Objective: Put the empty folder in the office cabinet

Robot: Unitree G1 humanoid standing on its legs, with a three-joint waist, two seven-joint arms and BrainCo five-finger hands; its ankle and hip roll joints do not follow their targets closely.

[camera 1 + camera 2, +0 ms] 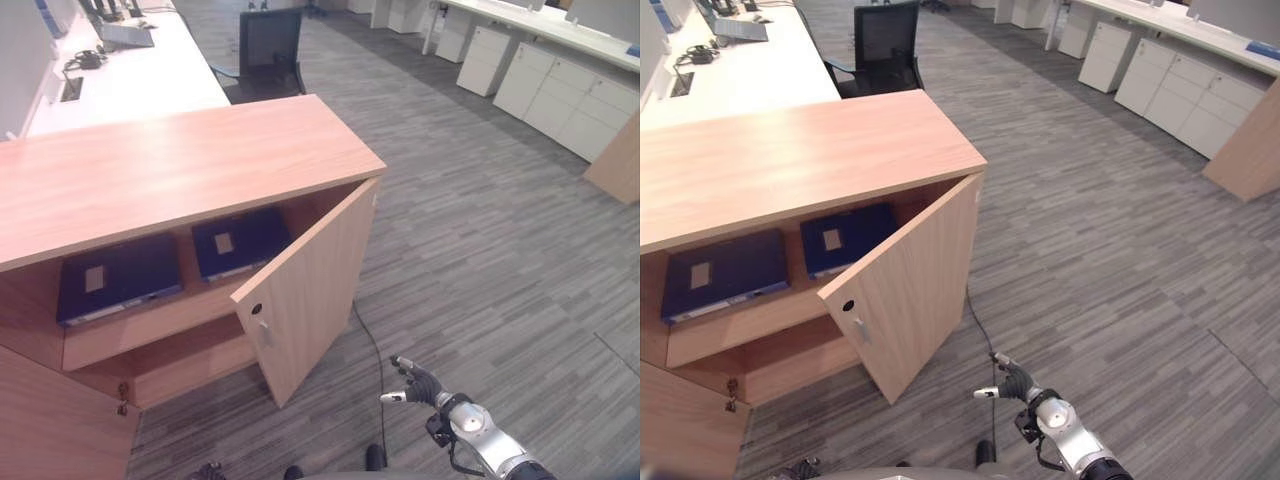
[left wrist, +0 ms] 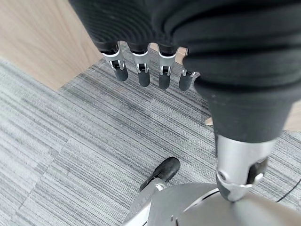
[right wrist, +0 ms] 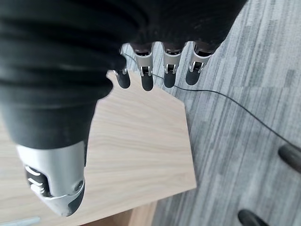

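The wooden office cabinet (image 1: 180, 165) stands at the left with its right door (image 1: 310, 290) swung open toward me. Two dark blue folders lie flat on its upper shelf, one at the left (image 1: 118, 275) and one at the right (image 1: 240, 240). My right hand (image 1: 418, 385) hovers low over the carpet, right of the door's edge, open and holding nothing. In the right wrist view the door's panel shows beyond its fingers. My left hand (image 2: 142, 70) is open over the carpet beside a wooden panel, also holding nothing.
A black office chair (image 1: 268, 50) stands behind the cabinet beside a long white desk (image 1: 140, 75). White drawer units (image 1: 560, 90) line the far right, with a wooden panel (image 1: 620, 160) at the right edge. Grey carpet stretches open to the right of the door.
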